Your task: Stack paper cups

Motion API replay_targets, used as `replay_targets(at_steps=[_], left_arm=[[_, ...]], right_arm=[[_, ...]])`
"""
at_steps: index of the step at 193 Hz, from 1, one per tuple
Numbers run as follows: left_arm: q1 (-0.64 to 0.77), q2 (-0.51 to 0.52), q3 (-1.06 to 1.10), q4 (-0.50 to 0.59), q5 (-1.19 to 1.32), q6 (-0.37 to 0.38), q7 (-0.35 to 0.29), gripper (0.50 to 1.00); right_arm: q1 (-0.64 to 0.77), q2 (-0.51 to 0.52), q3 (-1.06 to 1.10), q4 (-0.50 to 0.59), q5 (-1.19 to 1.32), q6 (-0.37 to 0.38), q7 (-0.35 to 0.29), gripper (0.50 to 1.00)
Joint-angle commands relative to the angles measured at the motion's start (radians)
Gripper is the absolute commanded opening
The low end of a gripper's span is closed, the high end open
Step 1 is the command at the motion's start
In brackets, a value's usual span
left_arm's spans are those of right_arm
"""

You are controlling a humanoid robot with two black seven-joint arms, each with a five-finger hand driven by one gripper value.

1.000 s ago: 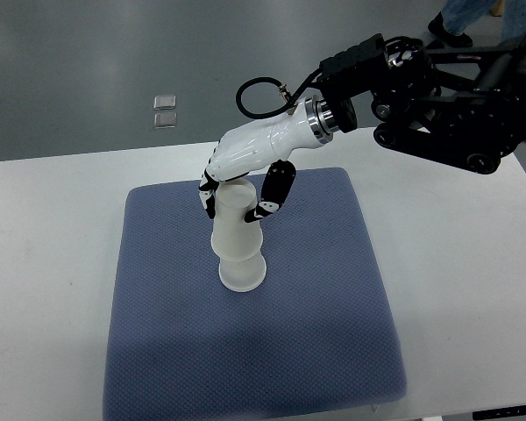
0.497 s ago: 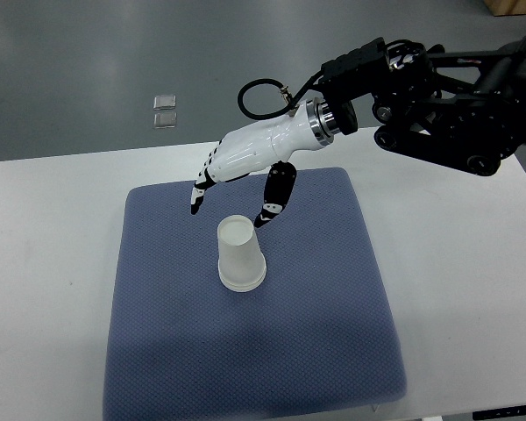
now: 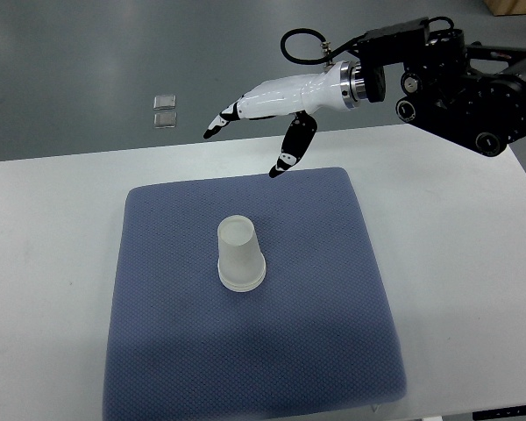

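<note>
The white right hand (image 3: 272, 110), fingers released, hovers above the far edge of the blue textured mat (image 3: 333, 351); the inverted translucent white paper cup stack (image 3: 239, 254) stands mid-mat.

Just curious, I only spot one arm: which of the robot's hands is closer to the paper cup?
Right. The right hand hovers open above and behind the paper cup stack; the left hand isn't in view.

Matt surfaces below, gloss on the arm

I see a matt, faintly translucent paper cup (image 3: 240, 255) on a dimpled blue cloth mat (image 3: 316, 333) over a smooth white desk (image 3: 44, 263); at 1 o'clock, the right hand (image 3: 276, 96) is glossy white plastic with black-tipped fingers (image 3: 217, 125).
</note>
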Motion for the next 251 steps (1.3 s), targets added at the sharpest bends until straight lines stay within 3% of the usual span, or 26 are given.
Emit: replay_targets(at_steps=[1,43,73,138,196,251], left_arm=[[0.0,0.0,0.0,0.0,0.0,0.0,0.0,1.0],[0.0,0.0,0.0,0.0,0.0,0.0,0.0,1.0],[0.001,0.0,0.0,0.0,-0.001,0.0,0.0,1.0],[0.0,0.0,0.0,0.0,-0.001,0.0,0.0,1.0],[0.0,0.0,0.0,0.0,0.0,0.0,0.0,1.0],[0.0,0.0,0.0,0.0,0.0,0.0,0.0,1.0]], right_arm=[[-0.043,-0.001,0.001,-0.058,0.11,-0.038,-0.031,0.909],[-0.124,0.015,0.043,-0.147,0.302,-0.148,-0.082,0.911],[-0.175,0.018,0.094,-0.201,0.533,-0.202,-0.155,0.911],[-0.308,0.039,0.126,-0.245,1.369,-0.337,-0.18,0.909],[-0.409,0.099,0.284,-0.272,1.771,-0.345,-0.2,0.911],[-0.495,0.177,0.399,-0.268,1.744,-0.251,-0.171,0.913]])
